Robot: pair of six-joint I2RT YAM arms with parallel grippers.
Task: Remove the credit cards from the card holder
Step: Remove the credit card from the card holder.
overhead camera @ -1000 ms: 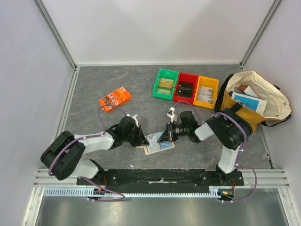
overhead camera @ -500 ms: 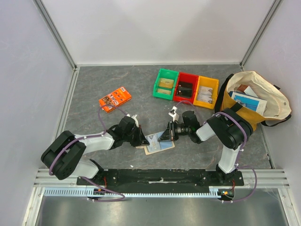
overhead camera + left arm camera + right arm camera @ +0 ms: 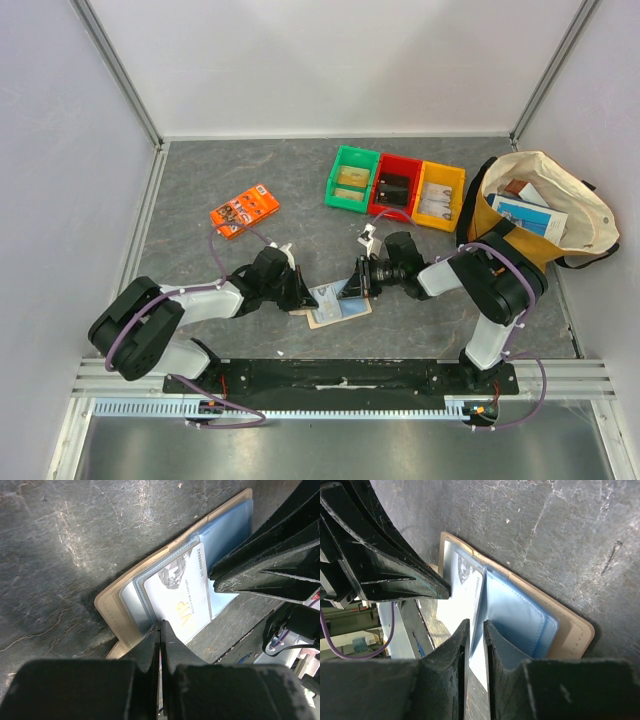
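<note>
Since the card holder (image 3: 112,611) lies opened flat on the table (image 3: 250,170) between the two arms, you have both grippers right at it; the left gripper (image 3: 160,627), fingers pressed fully together, bears on the holder's edge on its own side, and you cannot tell whether it pinches anything. The right gripper (image 3: 476,624) comes in from the opposite side, fingers only narrowly parted, with the free edge of the white card (image 3: 180,597) running into the gap; the gap looks wider than the card, so judge it not yet clamped. That card sits partly out of its silvery sleeve, beside the blue pocket (image 3: 517,617); its free edge lines up with the right fingers' reach, so the right arm is nearer; close there, then draw away from the left gripper.
</note>
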